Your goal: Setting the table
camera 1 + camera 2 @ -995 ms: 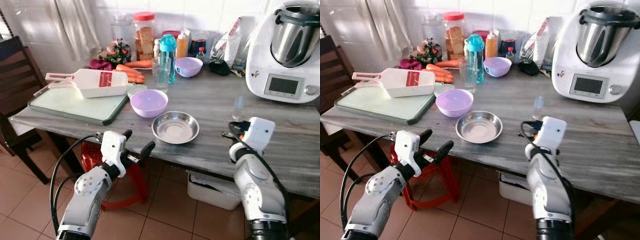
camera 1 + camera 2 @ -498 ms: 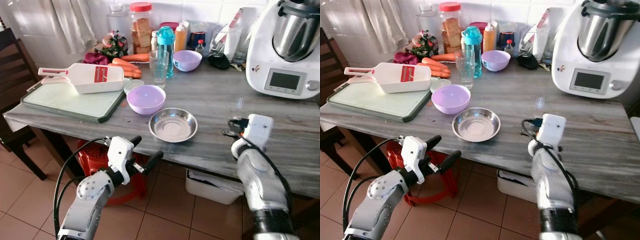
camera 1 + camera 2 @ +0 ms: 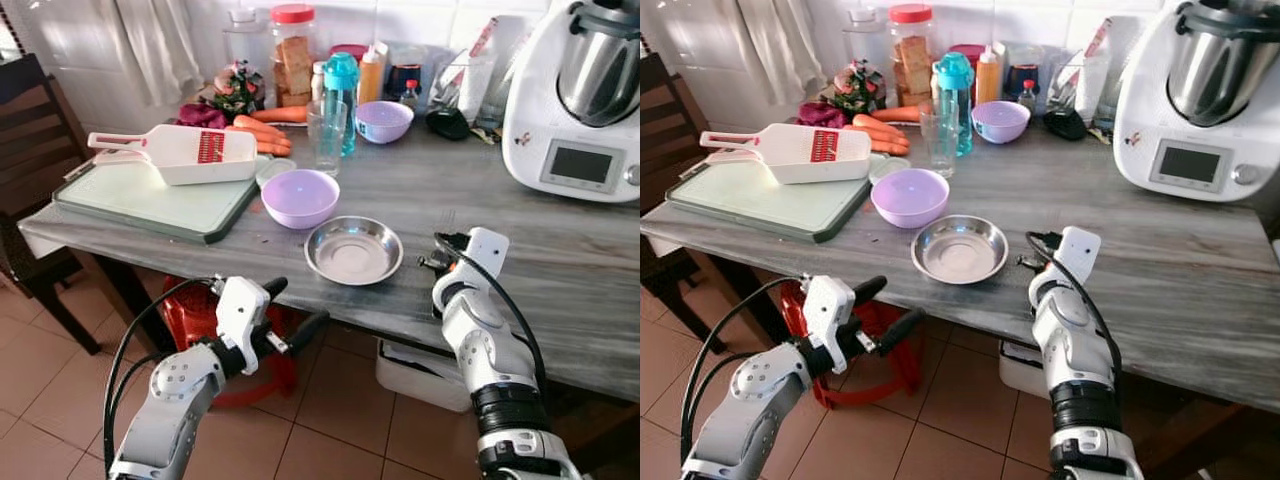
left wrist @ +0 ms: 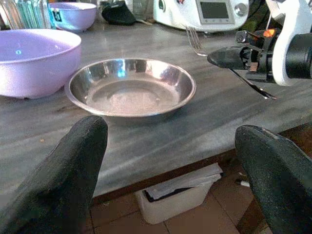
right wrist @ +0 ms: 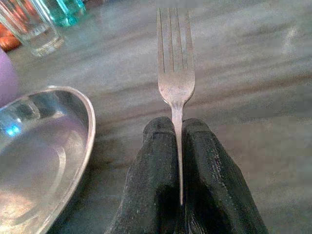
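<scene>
Fingers (image 5: 161, 195) clamp one fork (image 5: 174, 63); one steel dish (image 3: 353, 250).

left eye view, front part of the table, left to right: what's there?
Green cutting board → lilac bowl → steel bowl → right pincer holding a fork → white cooking machine.

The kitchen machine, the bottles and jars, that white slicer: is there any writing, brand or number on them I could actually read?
None can be read.
Kitchen machine: its grey screen shows no legible figures.
White slicer: a red panel, any print too small.
Red-lidded jar, teal bottle, orange bottle: labels blurred or none visible.
Fork held in the right gripper's fingers: no stamp visible.
</scene>
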Controlling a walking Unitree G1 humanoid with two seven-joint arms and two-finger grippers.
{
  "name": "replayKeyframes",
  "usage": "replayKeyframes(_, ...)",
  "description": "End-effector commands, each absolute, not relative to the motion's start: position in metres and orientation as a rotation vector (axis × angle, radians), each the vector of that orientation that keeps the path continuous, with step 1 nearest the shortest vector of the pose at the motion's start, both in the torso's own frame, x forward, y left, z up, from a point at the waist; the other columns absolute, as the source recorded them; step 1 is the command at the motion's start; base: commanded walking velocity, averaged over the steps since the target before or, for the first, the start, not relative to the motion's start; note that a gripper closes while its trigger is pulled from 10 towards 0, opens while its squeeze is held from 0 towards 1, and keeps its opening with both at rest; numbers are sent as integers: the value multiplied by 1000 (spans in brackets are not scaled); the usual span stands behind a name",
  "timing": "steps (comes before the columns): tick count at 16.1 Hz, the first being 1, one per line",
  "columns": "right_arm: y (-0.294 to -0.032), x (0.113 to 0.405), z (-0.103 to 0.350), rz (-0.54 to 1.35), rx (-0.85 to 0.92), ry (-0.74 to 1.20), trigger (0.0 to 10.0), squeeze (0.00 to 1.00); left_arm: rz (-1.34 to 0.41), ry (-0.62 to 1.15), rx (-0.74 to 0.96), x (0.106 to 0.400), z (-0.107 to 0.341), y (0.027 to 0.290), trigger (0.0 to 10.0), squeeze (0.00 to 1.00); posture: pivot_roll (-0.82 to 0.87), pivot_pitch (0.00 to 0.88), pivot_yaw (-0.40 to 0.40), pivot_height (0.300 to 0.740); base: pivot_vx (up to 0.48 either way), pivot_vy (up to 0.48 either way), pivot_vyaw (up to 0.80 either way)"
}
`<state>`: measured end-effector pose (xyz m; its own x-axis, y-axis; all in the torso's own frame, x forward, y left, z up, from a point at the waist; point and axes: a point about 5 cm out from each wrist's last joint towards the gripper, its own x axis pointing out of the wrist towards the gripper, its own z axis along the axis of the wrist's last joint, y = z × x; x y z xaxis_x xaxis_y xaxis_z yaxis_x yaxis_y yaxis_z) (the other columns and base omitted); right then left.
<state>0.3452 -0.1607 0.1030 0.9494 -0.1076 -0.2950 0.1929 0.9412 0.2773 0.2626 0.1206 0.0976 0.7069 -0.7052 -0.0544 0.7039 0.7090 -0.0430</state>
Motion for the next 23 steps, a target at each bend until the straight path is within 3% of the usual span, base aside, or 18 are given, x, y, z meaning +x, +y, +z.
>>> replayKeyframes(1, -156, 348, 102, -156, 323, 295, 10000, 0, -813, 59, -6, 260, 102, 118, 10000, 0, 4, 20, 35, 740, 0, 0, 0)
replayKeyframes(17, -151, 359, 89, -168, 348, 355, 10000, 8, -843, 61, 0, 258, 102, 111, 10000, 0, 7, 17, 35, 740, 0, 0, 0)
replayKeyframes(18, -151, 359, 88, -165, 353, 357, 10000, 1000, -846, 62, 2, 257, 102, 111, 10000, 0, 7, 19, 36, 740, 0, 0, 0)
replayKeyframes(23, -148, 360, 89, -166, 352, 342, 10000, 1000, -854, 62, 7, 257, 102, 110, 10000, 0, 7, 19, 36, 740, 0, 0, 0)
